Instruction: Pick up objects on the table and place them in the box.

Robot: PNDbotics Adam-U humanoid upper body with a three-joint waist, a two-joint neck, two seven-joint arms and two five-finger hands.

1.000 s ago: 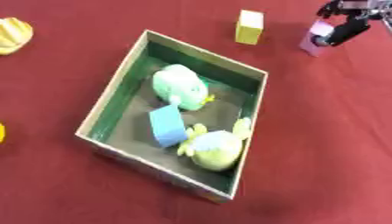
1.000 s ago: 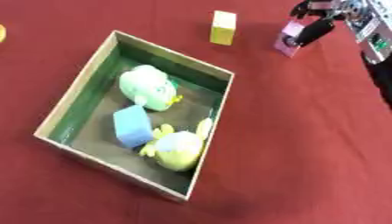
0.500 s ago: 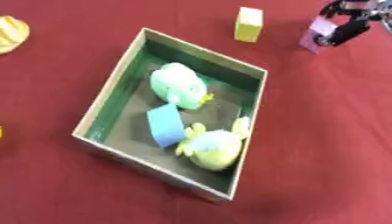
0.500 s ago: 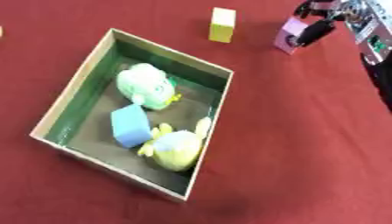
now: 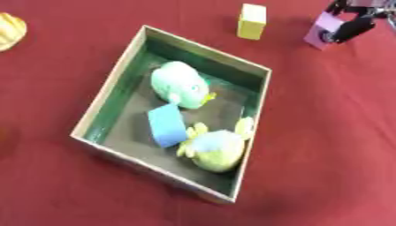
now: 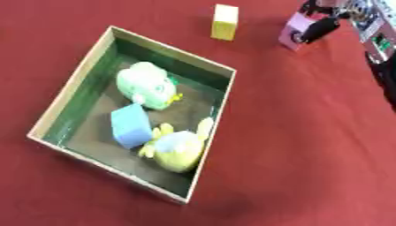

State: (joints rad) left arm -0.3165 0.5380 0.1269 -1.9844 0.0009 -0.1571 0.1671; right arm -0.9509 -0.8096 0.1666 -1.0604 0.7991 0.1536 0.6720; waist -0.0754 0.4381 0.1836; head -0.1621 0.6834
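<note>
The right hand point(image 6: 321, 27) has its dark fingers point(image 5: 349, 30) curled round a small pink block point(image 6: 295, 36) on the red worktop point(image 6: 309, 132) (far right corner), near a yellow block point(image 6: 224, 22).

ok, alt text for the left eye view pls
The robot's right hand grips a pink block at the top right of a red table. A yellow block stands nearby; an open box holds two green-yellow plush toys and a blue block.
</note>
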